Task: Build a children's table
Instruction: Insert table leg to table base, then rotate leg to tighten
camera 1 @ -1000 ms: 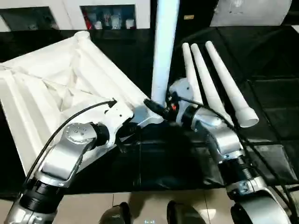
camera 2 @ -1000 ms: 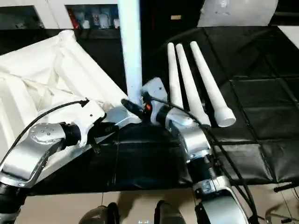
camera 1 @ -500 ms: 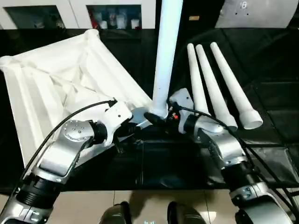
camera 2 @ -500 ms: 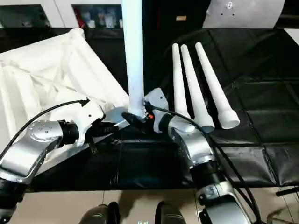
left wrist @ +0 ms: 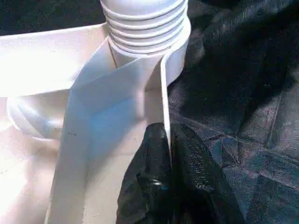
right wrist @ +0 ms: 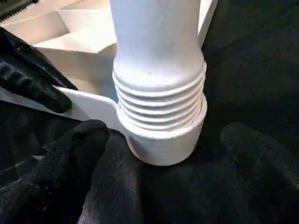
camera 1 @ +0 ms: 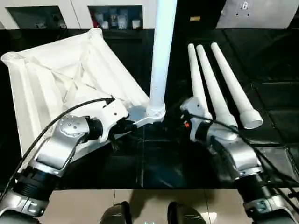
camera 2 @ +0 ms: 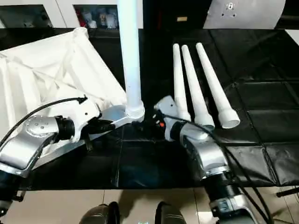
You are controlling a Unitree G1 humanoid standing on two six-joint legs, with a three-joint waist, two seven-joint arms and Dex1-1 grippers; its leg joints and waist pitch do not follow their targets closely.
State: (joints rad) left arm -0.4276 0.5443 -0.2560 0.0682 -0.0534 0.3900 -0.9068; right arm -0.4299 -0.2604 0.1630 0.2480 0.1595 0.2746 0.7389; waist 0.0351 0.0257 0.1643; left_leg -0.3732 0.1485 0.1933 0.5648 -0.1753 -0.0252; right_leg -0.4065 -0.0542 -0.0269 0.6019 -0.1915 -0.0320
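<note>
1. The left gripper (left wrist: 170, 158), two black textured fingers, is pinched tight on a thin white plastic wall of the upturned table top (camera 1: 56, 84), close beside its near-right corner socket (right wrist: 163, 144).
2. The right gripper (right wrist: 163, 186) stands spread wide, one black finger on either side of that round socket, touching neither it nor the leg.
3. A long white tubular plastic leg (camera 1: 161, 51) stands upright in the socket, its ridged, threaded collar resting at the socket's rim.
4. The rectangular white top lies underside up at the left, showing crossed ribs and a round socket at the far corner.
5. Three more smooth tapered white legs (camera 1: 219, 84) lie side by side to the right, on the glossy black padded mat (camera 1: 271, 93).
</note>
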